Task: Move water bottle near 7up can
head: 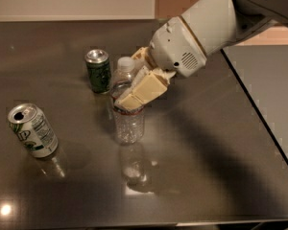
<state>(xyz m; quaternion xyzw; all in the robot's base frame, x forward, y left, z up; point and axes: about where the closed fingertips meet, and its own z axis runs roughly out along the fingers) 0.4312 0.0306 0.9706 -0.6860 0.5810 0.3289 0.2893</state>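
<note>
The water bottle (128, 121), clear ribbed plastic with a white cap, is held upright just above the middle of the dark table. My gripper (130, 84) is shut on the water bottle around its upper body, coming in from the right. The 7up can (33, 130), white and green with a silver top, stands upright at the left, well apart from the bottle.
A dark green patterned can (99, 70) stands just behind and left of the bottle. The table's right edge (259, 114) runs diagonally at the right, with a lighter surface beyond it. My white arm (201, 30) reaches in from the upper right.
</note>
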